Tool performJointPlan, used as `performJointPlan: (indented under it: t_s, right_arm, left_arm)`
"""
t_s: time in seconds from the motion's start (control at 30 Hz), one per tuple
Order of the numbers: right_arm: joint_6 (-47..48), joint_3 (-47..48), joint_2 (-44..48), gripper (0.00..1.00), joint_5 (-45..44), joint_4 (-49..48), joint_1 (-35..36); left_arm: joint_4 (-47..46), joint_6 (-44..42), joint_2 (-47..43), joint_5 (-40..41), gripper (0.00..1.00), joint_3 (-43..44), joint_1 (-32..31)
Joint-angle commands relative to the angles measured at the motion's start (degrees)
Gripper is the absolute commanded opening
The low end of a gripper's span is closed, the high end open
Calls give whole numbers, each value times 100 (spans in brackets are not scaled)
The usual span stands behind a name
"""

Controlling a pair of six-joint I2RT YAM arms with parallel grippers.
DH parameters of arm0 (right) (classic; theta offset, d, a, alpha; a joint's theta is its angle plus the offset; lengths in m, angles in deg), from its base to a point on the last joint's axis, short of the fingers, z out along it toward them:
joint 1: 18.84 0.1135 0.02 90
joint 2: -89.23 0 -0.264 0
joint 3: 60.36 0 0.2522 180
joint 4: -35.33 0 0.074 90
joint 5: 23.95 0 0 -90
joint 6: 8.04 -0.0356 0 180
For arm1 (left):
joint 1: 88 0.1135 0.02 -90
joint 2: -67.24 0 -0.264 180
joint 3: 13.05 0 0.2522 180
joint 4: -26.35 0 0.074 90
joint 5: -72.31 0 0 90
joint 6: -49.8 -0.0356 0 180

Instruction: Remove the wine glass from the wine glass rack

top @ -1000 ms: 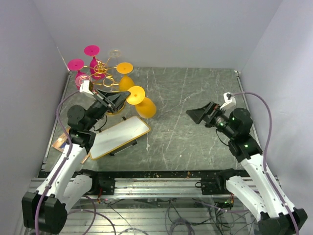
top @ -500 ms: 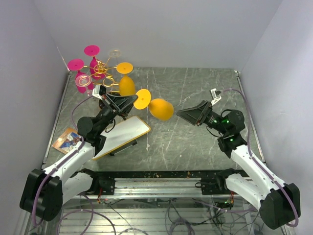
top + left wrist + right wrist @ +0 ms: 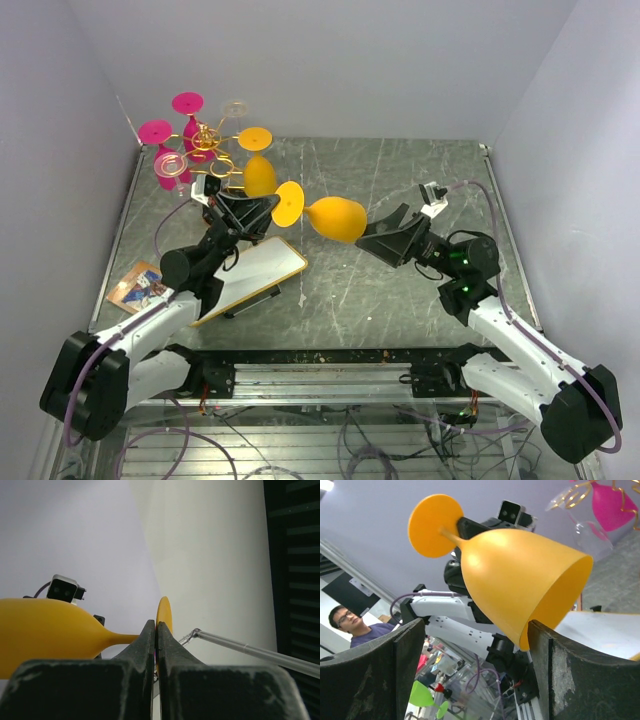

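Note:
An orange wine glass (image 3: pixel 335 218) lies sideways in the air over the table, right of the gold wine glass rack (image 3: pixel 205 142). My left gripper (image 3: pixel 274 208) is shut on its round foot (image 3: pixel 164 614), and the bowl (image 3: pixel 45 635) points away to the left in the left wrist view. My right gripper (image 3: pixel 368 232) stands open at the bowl's mouth. In the right wrist view the bowl (image 3: pixel 520 580) hangs above that gripper (image 3: pixel 476 630). One right finger (image 3: pixel 560 665) touches the rim; the other stays apart from it.
The rack carries pink glasses (image 3: pixel 155 132), a clear one (image 3: pixel 235 108) and another orange one (image 3: pixel 258 172). A white board with a gold edge (image 3: pixel 245 277) lies under my left arm, with a small card (image 3: pixel 140 287) at the left edge. Walls close off three sides.
My left gripper has carried the orange glass right, away from the rack. My right gripper has come left up to the bowl, and its jaws have narrowed a little.

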Motion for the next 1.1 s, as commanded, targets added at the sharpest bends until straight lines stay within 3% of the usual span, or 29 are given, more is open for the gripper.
performJointPlan:
  t_s: [0.0,0.13,0.27,0.43,0.73,0.8,1.07]
  right_arm:
    - [-216,64,125,80,-43,-865,27]
    - [-400,-5,213,71,-54,-1365,27]
    - [-677,-14,221,55,22,-1856,27]
    - [-888,12,195,39,75,-2321,27]
    - [-895,-44,286,7,-51,-2338,27]
    - [-873,-72,332,0,-107,-2319,27]
    - [-376,73,755,0,-398,-1307,26]
  left_arm:
    - [-942,154,142,319,7,-84,-211]
    - [-1538,277,379,570,7,-174,-346]
    - [-2131,343,713,768,7,-183,-519]
    - [-2173,206,888,792,7,-71,-780]
    - [-2157,-4,888,770,9,45,-854]
    - [-2045,-68,823,715,14,55,-854]
    - [-582,-708,179,484,55,90,-856]
